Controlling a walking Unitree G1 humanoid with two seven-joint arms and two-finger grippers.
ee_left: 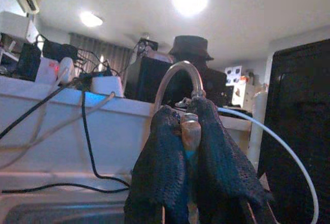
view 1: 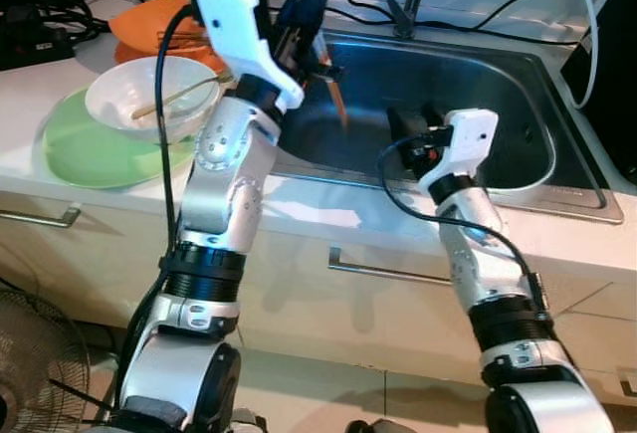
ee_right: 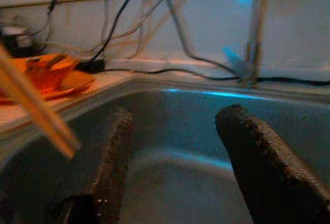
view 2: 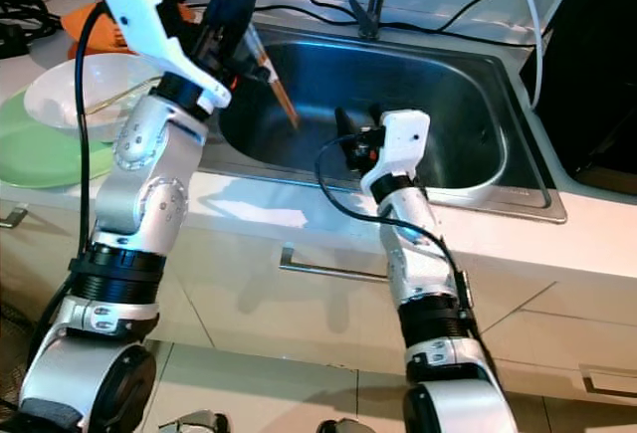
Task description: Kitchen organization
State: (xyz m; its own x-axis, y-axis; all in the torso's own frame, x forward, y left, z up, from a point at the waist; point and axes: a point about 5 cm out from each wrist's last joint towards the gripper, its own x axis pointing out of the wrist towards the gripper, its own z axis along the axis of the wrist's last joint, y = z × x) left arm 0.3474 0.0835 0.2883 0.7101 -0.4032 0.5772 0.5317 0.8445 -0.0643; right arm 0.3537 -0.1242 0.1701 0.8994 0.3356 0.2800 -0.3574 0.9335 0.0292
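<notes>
A green plate point(view 1: 70, 154) sits on the counter point(view 1: 318, 216) at the left, with a white bowl point(view 1: 149, 95) on it holding a wooden spoon. Orange dishes point(view 1: 154, 25) lie behind. The left gripper point(view 1: 309, 15), raised over the sink's point(view 1: 567, 169) left edge, is clamped on an orange-brown stick point(view 1: 336, 95) that slants down into the basin. To the right, the right gripper point(ee_right: 175, 147) hangs inside the sink, fingers point(ee_right: 263, 152) spread apart, holding nothing. No readable writing anywhere.
</notes>
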